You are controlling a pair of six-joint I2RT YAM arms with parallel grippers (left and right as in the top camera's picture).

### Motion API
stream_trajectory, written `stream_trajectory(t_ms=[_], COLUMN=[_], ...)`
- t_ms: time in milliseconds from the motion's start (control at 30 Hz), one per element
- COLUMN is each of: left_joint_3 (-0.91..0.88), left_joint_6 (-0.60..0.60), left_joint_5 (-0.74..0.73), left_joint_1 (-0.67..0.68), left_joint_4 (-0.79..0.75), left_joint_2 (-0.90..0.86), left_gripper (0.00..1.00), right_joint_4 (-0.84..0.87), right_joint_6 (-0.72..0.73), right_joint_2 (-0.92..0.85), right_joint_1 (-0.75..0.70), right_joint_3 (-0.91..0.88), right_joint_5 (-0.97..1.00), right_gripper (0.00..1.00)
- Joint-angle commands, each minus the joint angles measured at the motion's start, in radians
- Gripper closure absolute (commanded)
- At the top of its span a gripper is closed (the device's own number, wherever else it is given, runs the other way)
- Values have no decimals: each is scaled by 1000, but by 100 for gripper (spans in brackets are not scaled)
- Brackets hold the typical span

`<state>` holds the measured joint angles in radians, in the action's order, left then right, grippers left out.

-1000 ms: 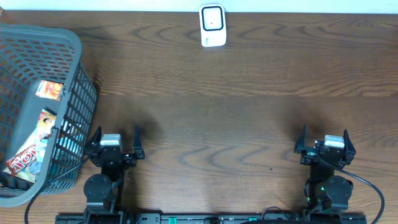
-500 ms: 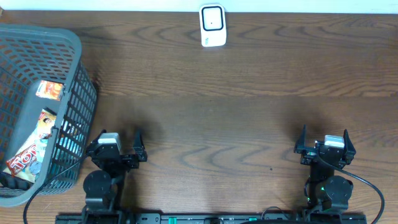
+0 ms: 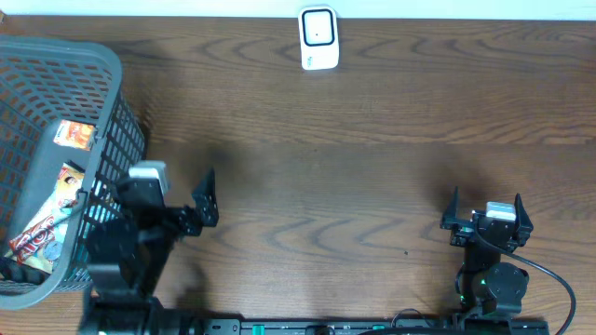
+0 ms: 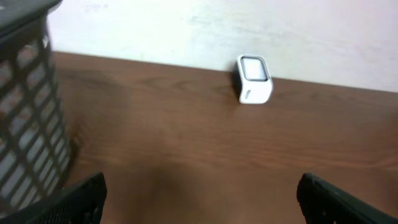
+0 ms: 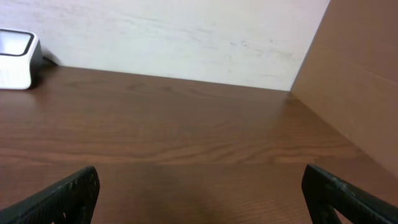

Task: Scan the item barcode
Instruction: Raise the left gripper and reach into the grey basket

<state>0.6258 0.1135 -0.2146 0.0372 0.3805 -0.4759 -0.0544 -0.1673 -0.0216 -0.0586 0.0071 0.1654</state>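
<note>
**Inspection: both tools open and empty, items in basket, scanner unattended**

The left tool [image 3: 155, 197] stands with its jaws spread wide and nothing between them. The left wrist view confirms this: the two dark fingertips sit at the lower corners with only bare wood between. In the overhead view this tool sits against the right-hand wall of the basket [image 3: 127, 154], and part of it overlaps the mesh. Whether it touches the basket cannot be told.

The right tool [image 3: 486, 208] is also wide open and holds nothing. It is held well above the near right part of the surface [image 3: 354, 167], well apart from everything else.

The items to be scanned are packets [image 3: 67, 186] lying inside the grey mesh basket at the left end of the surface. One small orange packet lies toward the far side, a larger printed one lies near the middle, and a red-lettered one lies toward the near side. No barcode is legible on any of them.

The scanner [image 3: 318, 38], a small white unit with a dark window, stands upright at the far edge of the surface near its middle, close against the pale wall [image 4: 186, 25]. It is well apart from both tools and from the basket.

A brown panel [image 5: 360, 93] borders the surface on the right side in the right wrist view.
</note>
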Motion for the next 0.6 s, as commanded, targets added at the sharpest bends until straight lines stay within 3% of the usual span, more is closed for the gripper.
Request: stream_trajectory(t_ms=[0, 267, 400, 567], left_joint_3=[149, 322, 329, 329], left_joint_6=[31, 86, 176, 177], left_joint_5=[-68, -66, -67, -66], left_joint_1=[-3, -3, -3, -3], left_joint_4=[39, 57, 64, 106], left_joint_2=[-102, -244, -288, -322], left_gripper=[2, 2, 2, 2], right_joint_4=[-3, -3, -3, -3], right_joint_6=[-10, -10, -10, -10], right_joint_2=[-3, -3, -3, -3], right_joint_1=[-3, -3, -3, -3], right_joint_3=[-2, -2, -2, -2], right_joint_5=[8, 8, 8, 8], right_gripper=[1, 1, 1, 1])
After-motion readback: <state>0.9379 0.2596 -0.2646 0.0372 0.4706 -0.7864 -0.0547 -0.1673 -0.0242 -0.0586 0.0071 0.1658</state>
